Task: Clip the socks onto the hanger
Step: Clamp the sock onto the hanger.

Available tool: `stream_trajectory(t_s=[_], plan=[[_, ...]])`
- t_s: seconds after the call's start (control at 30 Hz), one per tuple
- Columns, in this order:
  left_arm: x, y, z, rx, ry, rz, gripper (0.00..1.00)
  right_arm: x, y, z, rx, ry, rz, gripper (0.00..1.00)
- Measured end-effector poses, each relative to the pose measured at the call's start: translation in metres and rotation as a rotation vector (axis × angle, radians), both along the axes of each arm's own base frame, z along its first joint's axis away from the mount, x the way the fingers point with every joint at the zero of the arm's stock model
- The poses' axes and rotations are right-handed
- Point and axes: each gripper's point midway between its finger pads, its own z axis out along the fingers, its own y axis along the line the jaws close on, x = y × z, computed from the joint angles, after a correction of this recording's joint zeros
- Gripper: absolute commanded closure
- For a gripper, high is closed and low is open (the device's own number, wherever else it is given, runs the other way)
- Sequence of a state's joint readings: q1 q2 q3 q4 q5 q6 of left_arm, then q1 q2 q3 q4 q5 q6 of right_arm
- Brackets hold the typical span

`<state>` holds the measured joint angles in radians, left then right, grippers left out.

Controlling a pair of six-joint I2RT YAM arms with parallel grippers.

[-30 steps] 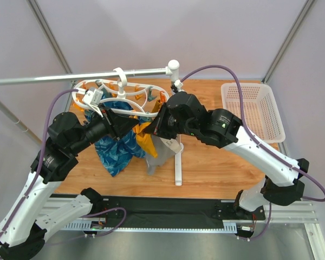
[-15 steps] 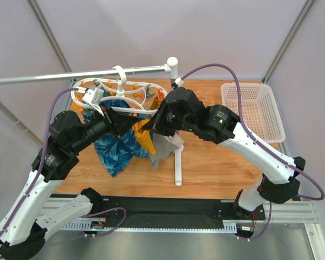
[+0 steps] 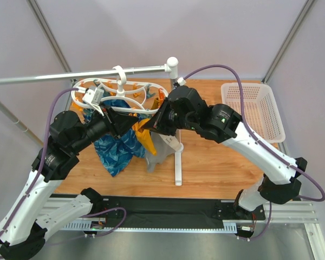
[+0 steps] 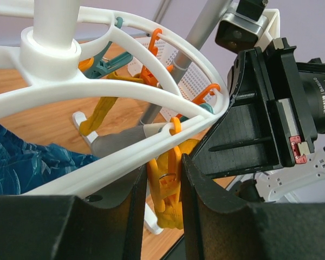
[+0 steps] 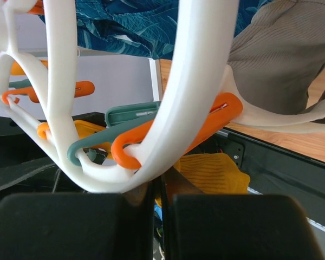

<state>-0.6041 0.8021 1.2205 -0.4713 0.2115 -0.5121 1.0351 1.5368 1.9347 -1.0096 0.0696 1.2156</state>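
Observation:
The white oval hanger (image 3: pixel 131 86) hangs by its hook from the grey rail, with orange clips around its rings. My left gripper (image 3: pixel 118 122) is shut on one orange clip (image 4: pixel 168 181) under the hanger's ring (image 4: pixel 124 103), squeezing it from both sides. A mustard-yellow sock (image 3: pixel 146 137) hangs just below the hanger's right end. My right gripper (image 3: pixel 155 124) is shut on that sock (image 5: pixel 214 173), right under the ring (image 5: pixel 195 81) and close to the squeezed clip. Yellow fabric (image 4: pixel 173 219) shows below the clip. A second sock hangs from another clip of the hanger.
A blue wave-patterned cloth (image 3: pixel 116 147) and a grey garment (image 3: pixel 163 149) hang from the hanger. The grey rail (image 3: pixel 43 79) ends at a white post whose foot (image 3: pixel 177 165) lies on the wooden table. A pink mesh basket (image 3: pixel 254 111) stands at the right.
My right arm has shifted slightly up and left toward the hanger with the sock. The grey garment has swung a little. My left gripper has stayed at the clip.

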Motion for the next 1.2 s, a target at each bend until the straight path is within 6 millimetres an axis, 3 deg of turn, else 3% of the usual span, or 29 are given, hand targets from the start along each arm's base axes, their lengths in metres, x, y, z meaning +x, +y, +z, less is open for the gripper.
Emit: stream_trajectory(t_s=[0.43,0.77,1.2], plan=[[-0.002,-0.001,-0.002,0.003,0.008,-0.013,1.0,0.0,-0.003,0.016,0.104,0.018,0.0,1.0],[-0.009,0.004,0.007,-0.039,0.005,-0.002,1.0,0.001,-0.005,-0.017,0.048,0.054,-0.006,1.0],[-0.005,0.004,0.01,-0.05,0.007,0.012,1.0,0.01,0.005,-0.002,0.087,0.076,-0.021,1.0]])
